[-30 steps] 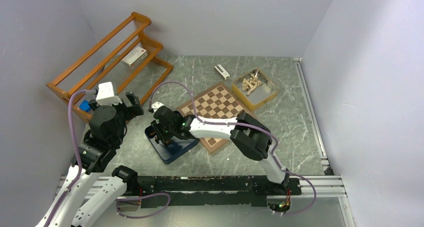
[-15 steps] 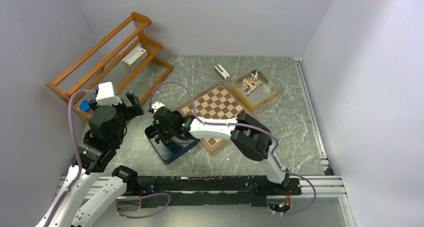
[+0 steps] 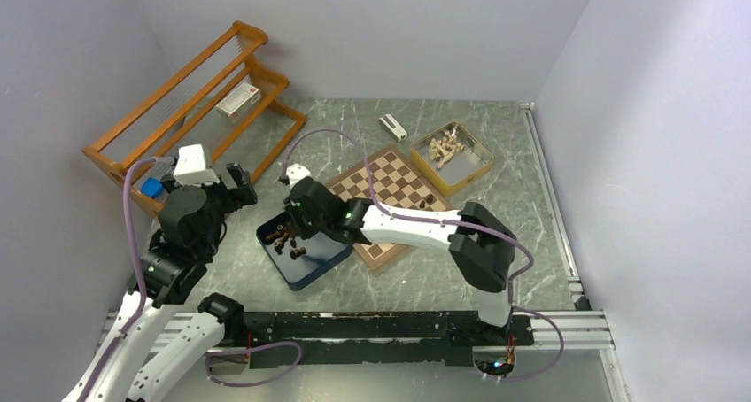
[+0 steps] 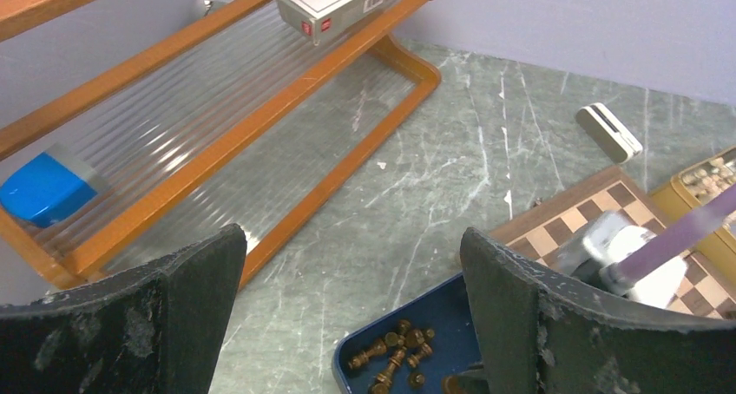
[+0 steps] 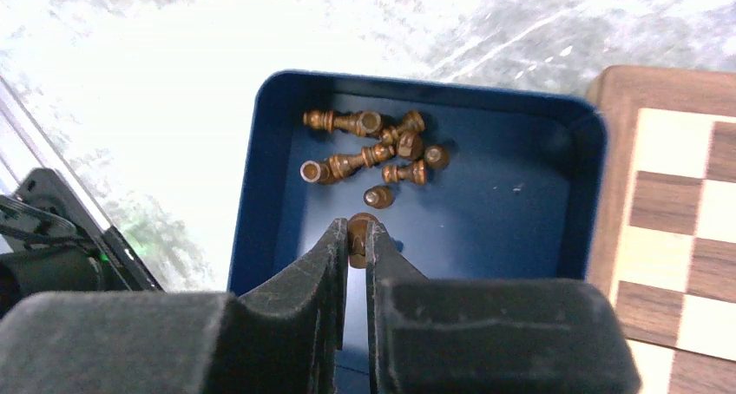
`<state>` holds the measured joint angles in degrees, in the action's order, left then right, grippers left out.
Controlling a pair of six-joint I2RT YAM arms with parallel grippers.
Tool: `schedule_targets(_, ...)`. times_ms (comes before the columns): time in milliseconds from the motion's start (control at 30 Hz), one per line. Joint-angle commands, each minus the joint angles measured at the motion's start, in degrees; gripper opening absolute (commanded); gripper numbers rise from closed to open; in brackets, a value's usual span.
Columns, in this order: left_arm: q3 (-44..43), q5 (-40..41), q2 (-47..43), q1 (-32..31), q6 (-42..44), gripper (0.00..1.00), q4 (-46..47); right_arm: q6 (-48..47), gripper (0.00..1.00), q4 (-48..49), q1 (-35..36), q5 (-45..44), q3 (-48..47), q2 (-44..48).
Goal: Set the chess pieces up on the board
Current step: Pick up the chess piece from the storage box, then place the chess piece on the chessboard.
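Dark blue box lies toward the near-left part of the worktop, just beside the chessboard. From above, the right gripper hangs over it, while the left gripper waits by the rack.

In the left wrist view the left fingers stand wide apart and hold nothing. Chess pieces lie in the box below.

In the right wrist view the fingers are clenched on one brown piece. Only its round end shows, so its axis seems to run along them. The chessboard is at the claw's right, and I judge the right arm the nearer.
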<state>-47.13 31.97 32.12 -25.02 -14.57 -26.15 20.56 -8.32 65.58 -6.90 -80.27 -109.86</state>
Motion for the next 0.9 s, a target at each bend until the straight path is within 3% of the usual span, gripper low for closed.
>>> schedule_targets(0, 1.3, -5.1, 0.5, -0.2, 2.1, 0.98, 4.0, 1.0, 0.00, 1.9, -1.3, -2.0, 2.2, 4.4)
schedule_targets(300, 2.6, -12.4, 4.1, -0.2, 3.9, 0.98, 6.3, -0.2, 0.00, -1.5, -5.5, -11.2, 8.9, 14.6)
schedule_targets(500, 1.7, -14.2, 8.2, -0.1, 3.6, 0.98, 5.1, 0.7, 0.00, -4.3, -13.1, -14.6, 15.1, 23.9)
schedule_targets(867, 2.3, -15.8, 8.1, 0.0, 3.8, 0.98, 5.9, 1.7, 0.00, -12.2, -24.9, -21.0, 23.5, 35.7)
